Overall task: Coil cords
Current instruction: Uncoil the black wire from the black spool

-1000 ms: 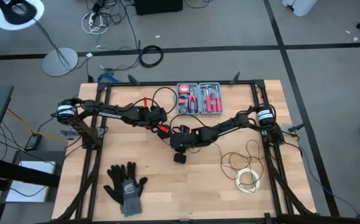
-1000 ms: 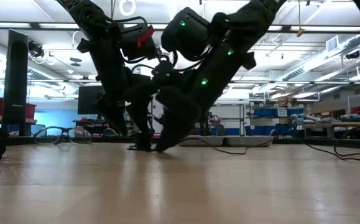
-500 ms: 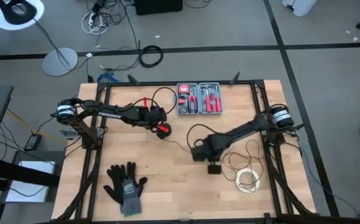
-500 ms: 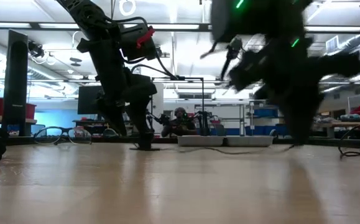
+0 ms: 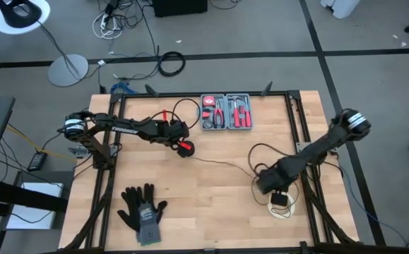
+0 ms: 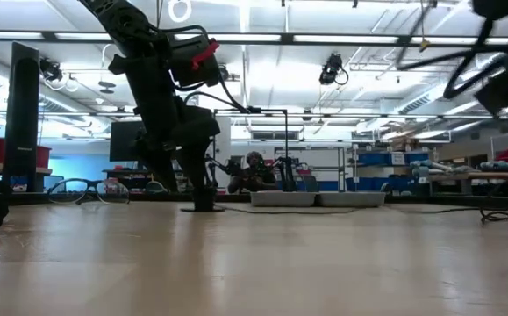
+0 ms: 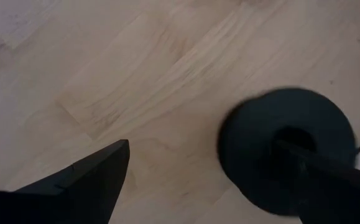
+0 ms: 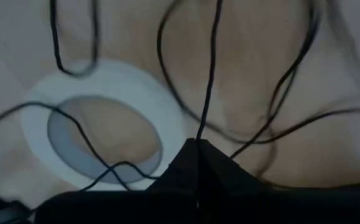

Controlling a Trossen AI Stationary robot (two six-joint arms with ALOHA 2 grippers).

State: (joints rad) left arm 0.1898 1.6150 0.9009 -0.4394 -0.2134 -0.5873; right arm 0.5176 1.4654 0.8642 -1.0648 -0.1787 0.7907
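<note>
Pinching the thin black wire [image 8: 212, 74] over the white tape roll [image 8: 139, 99], right gripper [image 8: 197, 148] is clamped; left gripper [image 7: 204, 180] straddles the black disc [image 7: 285, 152], fingers apart.

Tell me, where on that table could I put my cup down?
Bare wood lies between the gloves and the right claw, below the thin wire. It is crowded near the tape roll, where wire loops pile up, and around the tool tray.

Both arms are dark, slim and jointed. The left arm [image 5: 126, 128] carries white lettering along its forearm and red accents near its wrist; the right arm [image 5: 317, 149] has a silver-ringed round joint at its base.
</note>
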